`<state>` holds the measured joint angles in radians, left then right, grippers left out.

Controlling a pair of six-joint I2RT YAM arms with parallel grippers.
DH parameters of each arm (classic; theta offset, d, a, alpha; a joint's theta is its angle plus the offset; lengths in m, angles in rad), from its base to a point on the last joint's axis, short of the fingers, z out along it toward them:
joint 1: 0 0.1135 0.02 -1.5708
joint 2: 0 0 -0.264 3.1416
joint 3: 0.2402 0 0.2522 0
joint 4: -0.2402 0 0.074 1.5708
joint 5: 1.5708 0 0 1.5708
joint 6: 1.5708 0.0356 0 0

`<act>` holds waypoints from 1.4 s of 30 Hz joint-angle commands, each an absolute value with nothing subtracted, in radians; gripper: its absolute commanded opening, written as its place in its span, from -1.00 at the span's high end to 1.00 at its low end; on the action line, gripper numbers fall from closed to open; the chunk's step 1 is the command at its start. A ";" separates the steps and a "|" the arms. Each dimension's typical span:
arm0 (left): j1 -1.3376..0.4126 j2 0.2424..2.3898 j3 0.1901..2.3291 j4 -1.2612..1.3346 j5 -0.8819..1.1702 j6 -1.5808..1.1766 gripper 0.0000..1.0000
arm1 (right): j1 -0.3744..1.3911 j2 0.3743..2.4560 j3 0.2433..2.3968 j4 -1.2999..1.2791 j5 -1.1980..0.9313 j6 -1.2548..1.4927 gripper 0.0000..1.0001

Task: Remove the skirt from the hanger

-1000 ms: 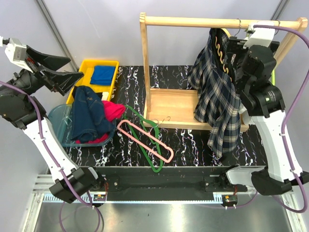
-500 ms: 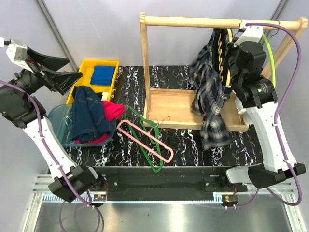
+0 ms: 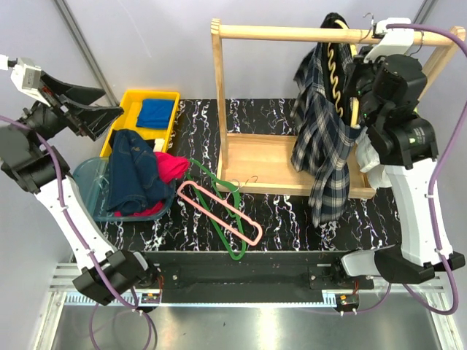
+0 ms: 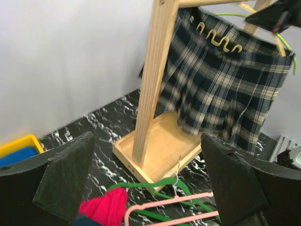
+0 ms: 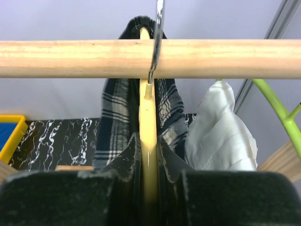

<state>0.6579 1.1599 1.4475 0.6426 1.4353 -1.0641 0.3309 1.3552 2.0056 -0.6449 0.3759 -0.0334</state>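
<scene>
The navy plaid skirt [image 3: 325,138] hangs on the pale yellow hanger [image 3: 338,69] at the right end of the wooden rod [image 3: 292,32]. My right gripper [image 3: 356,86] is shut on the hanger from the right side. In the right wrist view both fingers [image 5: 129,157] press on the hanger's cream arm [image 5: 149,117], with the skirt [image 5: 113,117] draped on either side and the metal hook [image 5: 157,42] crossing the rod. My left gripper [image 3: 82,103] is raised at the far left, open and empty. Its view shows the skirt [image 4: 221,89] and the wavy hanger bar [image 4: 218,37] from afar.
The wooden rack's tray base [image 3: 255,157] sits mid-table. A green hanger [image 3: 211,182] and a pink hanger [image 3: 233,215] lie in front of it. A yellow bin [image 3: 128,109] and a clear tub with a denim garment [image 3: 135,171] stand left. A white garment [image 5: 221,127] hangs beside the skirt.
My right gripper closed on the hanger and rose a little. The skirt swung left, then settled back, its top now above the rod. The left arm stayed put.
</scene>
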 commanded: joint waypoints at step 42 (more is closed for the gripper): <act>-0.160 1.466 1.602 0.277 1.357 -0.641 -0.98 | 0.339 1.213 2.304 -1.014 -0.756 0.426 1.00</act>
<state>-0.1555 1.4616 1.5707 -0.1131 1.2831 -0.3786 0.3344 1.2289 2.2730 -1.1595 -0.6495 0.3599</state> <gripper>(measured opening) 0.987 0.146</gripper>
